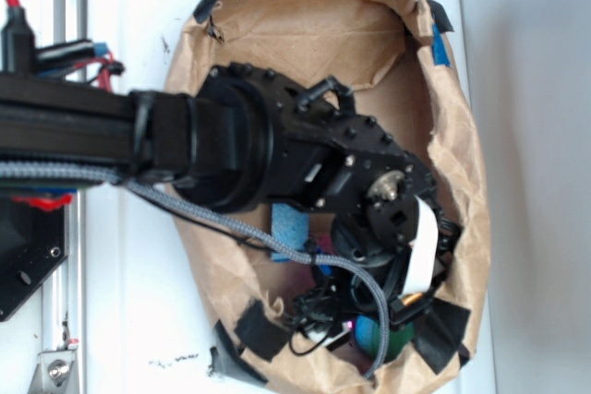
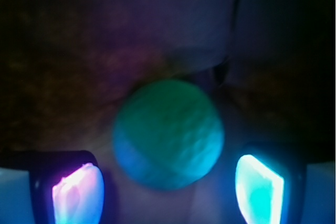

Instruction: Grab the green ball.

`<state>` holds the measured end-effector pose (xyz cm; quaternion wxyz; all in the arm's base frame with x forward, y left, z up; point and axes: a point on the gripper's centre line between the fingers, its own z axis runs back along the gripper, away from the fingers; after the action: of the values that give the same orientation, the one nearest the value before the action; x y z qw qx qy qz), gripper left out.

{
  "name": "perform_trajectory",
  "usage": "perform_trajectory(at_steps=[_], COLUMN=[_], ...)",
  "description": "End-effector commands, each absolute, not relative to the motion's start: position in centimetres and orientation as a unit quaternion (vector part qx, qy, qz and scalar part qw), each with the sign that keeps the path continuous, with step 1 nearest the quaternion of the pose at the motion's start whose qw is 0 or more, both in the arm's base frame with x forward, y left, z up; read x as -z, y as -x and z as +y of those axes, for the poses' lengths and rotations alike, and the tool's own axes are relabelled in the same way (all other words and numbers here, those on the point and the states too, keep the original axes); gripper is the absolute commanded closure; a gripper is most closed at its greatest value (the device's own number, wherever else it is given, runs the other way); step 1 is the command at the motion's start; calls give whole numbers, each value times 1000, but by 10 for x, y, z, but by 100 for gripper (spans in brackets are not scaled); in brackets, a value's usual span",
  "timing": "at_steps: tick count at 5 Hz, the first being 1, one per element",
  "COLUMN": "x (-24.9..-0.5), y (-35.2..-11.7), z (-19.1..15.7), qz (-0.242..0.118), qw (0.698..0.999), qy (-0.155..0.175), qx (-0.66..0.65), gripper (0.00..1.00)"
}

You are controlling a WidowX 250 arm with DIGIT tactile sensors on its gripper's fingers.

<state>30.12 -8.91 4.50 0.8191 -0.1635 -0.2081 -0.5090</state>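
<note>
**Claw open around the green ball, no contact yet**

Wrist view, near end first: two lit fingers (image 2: 79, 195) at the bottom edge, one glowing pink-violet on the left, one cyan on the right. The gripper (image 2: 168, 192) is spread wide. The green ball (image 2: 168, 135) sits in the gap between the fingers, slightly past the tips. There is a dark gap on both sides of it, so neither finger touches it. Ball surface looks matte and a bit dimpled, tinted teal by the finger lights. Behind the ball it is dim and blurred: brownish paper (image 2: 68, 77) to the left, and a pale shape I can't identify above it.

Exterior view: the black arm (image 1: 277, 149) reaches in from the left edge over a crumpled brown paper bag (image 1: 462, 163) that is opened out like a bowl, with black and blue tape along its rim. The wrist end points down at the bag's lower right corner. A sliver of the ball (image 1: 399, 339) shows there, next to the black tape on the rim and mostly hidden by the gripper (image 1: 383, 325) and a braided cable (image 1: 212, 219). A light blue sponge (image 1: 288, 228) lies further toward the bag's middle, half under the arm. The bag rests on a white tabletop (image 1: 129, 302).
</note>
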Motion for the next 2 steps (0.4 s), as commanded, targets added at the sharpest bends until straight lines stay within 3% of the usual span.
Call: perform_trajectory(at_steps=[1,2], x=[-49,-46], y=[-301,-295], z=[-120,-129], qz=[-245,-235], qw=[789,775], qy=[161,173], qx=[540,560], gripper=[0,0])
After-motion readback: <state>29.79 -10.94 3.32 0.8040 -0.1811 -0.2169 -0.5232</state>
